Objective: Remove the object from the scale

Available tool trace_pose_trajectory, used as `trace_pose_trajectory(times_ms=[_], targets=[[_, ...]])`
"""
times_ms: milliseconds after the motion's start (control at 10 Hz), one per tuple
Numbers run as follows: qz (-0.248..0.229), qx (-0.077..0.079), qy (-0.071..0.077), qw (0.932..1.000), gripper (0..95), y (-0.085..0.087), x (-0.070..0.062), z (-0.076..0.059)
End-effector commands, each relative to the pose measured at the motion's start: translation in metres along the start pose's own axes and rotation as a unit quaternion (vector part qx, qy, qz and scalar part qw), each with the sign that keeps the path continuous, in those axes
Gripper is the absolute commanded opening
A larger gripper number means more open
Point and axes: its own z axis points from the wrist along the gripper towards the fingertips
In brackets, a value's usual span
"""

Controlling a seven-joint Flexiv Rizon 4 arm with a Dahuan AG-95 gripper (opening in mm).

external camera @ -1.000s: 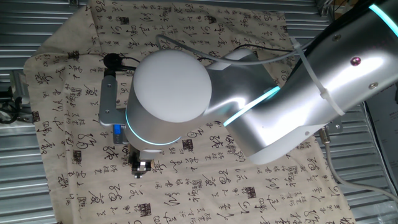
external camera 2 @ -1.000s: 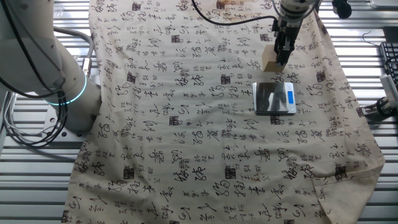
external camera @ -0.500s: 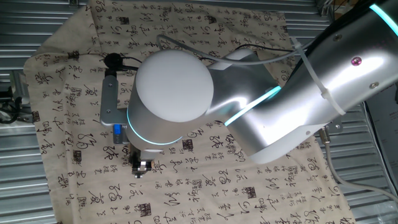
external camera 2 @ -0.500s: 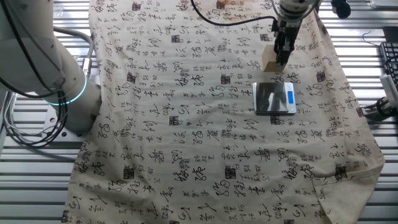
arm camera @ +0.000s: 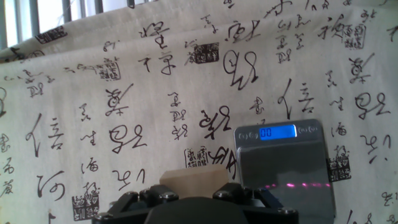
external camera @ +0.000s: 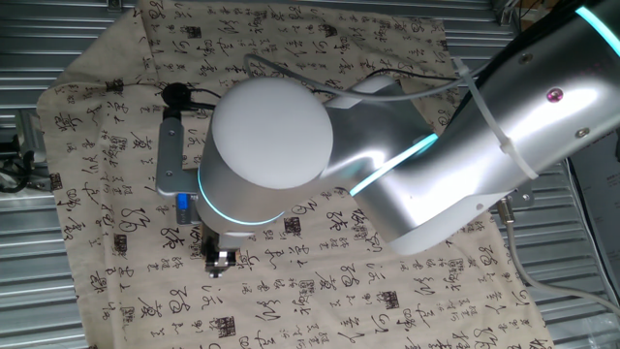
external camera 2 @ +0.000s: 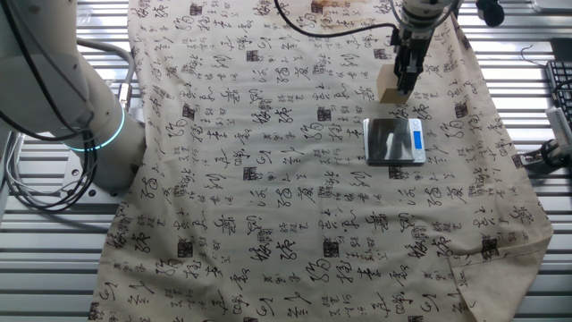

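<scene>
The tan square block [external camera 2: 388, 90] is off the grey scale [external camera 2: 394, 140], just beyond the scale's far edge over the printed cloth. My gripper [external camera 2: 405, 79] is shut on the block. I cannot tell whether the block touches the cloth. In the hand view the block [arm camera: 191, 178] sits between my gripper's [arm camera: 194, 190] jaws, and the scale [arm camera: 283, 168] lies to its right, platform bare, blue display lit. In the one fixed view the arm hides the block. Only the gripper [external camera: 221, 260] and part of the scale [external camera: 170, 155] show there.
A beige cloth [external camera 2: 268, 179] printed with black characters covers the table. Ribbed metal table [external camera 2: 54, 268] shows around it. The arm's base [external camera 2: 80, 116] stands at the left. A black cable [external camera 2: 331, 31] runs across the far cloth.
</scene>
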Motion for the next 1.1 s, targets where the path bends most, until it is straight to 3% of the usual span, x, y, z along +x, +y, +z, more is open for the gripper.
trace_pose_trajectory(times_ms=[100, 500, 600, 1100], targets=[[0.000, -0.002, 0.000, 1.0000, 57.0, 0.0002, 0.0004, -0.0006], [-0.003, -0.002, -0.001, 1.0000, 57.0, 0.0002, 0.0004, -0.0006], [-0.003, -0.002, -0.001, 1.0000, 76.0, 0.0002, 0.0004, -0.0006], [-0.005, -0.005, -0.005, 1.0000, 76.0, 0.0002, 0.0004, -0.0006]])
